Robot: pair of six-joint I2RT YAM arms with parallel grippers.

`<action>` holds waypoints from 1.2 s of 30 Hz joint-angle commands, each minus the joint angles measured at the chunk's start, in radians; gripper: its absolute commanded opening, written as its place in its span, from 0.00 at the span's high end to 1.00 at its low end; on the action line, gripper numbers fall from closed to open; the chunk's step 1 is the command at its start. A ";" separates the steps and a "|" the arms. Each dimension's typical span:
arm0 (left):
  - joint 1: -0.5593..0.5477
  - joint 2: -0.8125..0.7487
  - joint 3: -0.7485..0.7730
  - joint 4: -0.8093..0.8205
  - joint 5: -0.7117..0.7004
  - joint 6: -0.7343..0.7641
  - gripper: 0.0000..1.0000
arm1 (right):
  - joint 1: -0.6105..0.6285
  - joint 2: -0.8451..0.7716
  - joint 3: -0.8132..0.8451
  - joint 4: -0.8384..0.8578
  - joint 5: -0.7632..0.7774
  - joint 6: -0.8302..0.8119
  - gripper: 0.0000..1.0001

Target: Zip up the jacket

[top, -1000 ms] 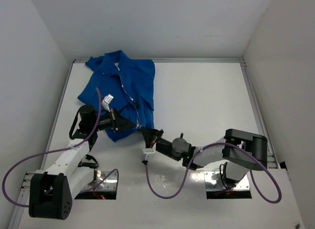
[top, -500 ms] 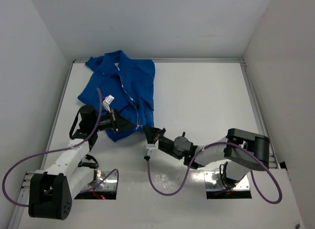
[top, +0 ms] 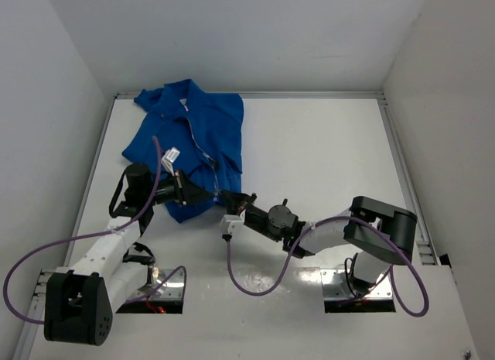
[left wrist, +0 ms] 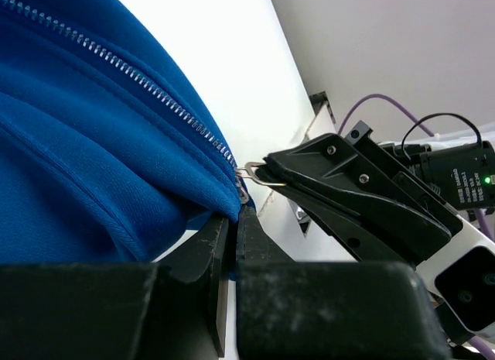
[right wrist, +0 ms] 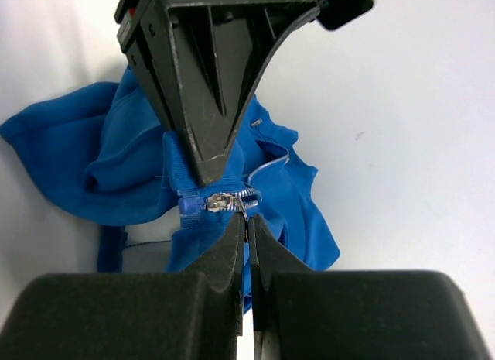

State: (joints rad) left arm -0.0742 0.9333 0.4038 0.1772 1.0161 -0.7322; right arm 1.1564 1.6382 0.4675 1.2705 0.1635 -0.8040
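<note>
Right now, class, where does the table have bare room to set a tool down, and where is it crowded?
Free: the wide table stretch right of the jacket, out to the right rail and back wall. Crowded: the far-left corner under the jacket, and its near hem, where the left gripper and right gripper meet at the zipper pull.

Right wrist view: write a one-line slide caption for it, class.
Right gripper pinches the small silver zipper pull; left gripper clamps the royal-blue fabric jacket beside it.
</note>
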 commanded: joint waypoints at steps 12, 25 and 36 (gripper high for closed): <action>-0.088 -0.041 0.041 -0.120 0.050 0.154 1.00 | -0.147 0.110 0.194 0.058 -0.045 0.008 1.00; -0.200 -0.097 0.107 -0.254 -0.025 0.306 1.00 | -0.293 0.244 0.450 -0.177 -0.018 0.216 1.00; -0.278 -0.116 0.161 -0.343 -0.044 0.450 1.00 | -0.431 0.337 0.718 -0.450 -0.068 0.382 1.00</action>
State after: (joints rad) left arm -0.3088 0.8436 0.5182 -0.1093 0.8799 -0.3336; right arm 0.7803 1.9461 1.0832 0.8570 0.0731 -0.4808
